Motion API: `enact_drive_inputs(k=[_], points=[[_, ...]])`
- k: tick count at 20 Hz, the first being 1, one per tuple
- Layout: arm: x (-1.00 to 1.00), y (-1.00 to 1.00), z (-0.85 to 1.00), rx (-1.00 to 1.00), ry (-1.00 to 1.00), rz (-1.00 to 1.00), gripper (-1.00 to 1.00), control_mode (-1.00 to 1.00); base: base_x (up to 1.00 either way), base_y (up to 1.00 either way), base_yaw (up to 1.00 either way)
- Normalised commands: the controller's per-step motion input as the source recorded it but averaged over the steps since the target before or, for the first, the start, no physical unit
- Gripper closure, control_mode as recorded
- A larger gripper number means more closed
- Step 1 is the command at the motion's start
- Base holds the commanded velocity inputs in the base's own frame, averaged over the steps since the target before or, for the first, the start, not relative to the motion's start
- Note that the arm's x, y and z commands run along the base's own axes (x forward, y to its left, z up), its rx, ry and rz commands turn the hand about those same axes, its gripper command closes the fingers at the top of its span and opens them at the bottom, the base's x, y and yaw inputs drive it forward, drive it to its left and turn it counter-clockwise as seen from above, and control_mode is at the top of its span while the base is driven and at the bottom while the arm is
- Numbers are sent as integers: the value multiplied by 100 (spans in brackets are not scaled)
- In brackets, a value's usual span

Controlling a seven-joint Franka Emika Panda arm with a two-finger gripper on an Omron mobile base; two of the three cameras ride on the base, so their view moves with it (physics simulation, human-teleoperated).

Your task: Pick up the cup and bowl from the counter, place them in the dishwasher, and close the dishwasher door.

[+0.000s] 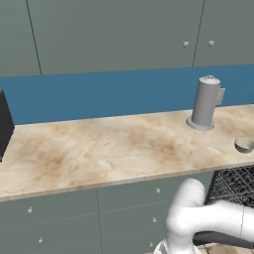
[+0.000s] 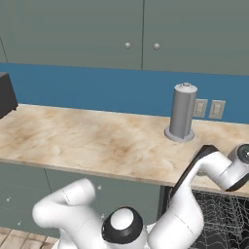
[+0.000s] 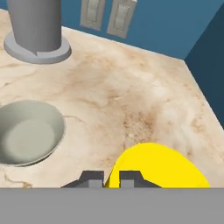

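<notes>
Two claw tips nearly touch at yellow cup, beside bowl

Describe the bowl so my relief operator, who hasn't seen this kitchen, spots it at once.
Start at the long marble counter under the blue wall and find the tall grey canister near its right end. The bowl sits just right of it and nearer the front edge, above the open dishwasher. It is small, shallow and pale grey-beige, unlike the yellow object beside it.

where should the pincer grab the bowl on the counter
Grip the bowl by its thin rim, coming down from above, one finger inside and one outside. It sits upright, open side up, shallow and wide, likely too broad to span whole. The nearer rim looks easiest.
</notes>
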Motion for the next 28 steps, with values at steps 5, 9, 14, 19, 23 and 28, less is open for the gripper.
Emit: enact_drive_inputs(k=[5,9,14,19,23,28], points=[[-63,15,0,-10,-2,7,100,-100,0,0,0],[-55,8,-1,-1,-1,0,100,-100,0,0,0],[-36,8,-19,0,0,0,100,-100,0,0,0],[-24,11,-29,0,0,2,100,-100,0,0,0],[-12,1,-30,0,0,13,100,-100,0,0,0],[0,0,-31,-1,0,20,100,-100,0,0,0]])
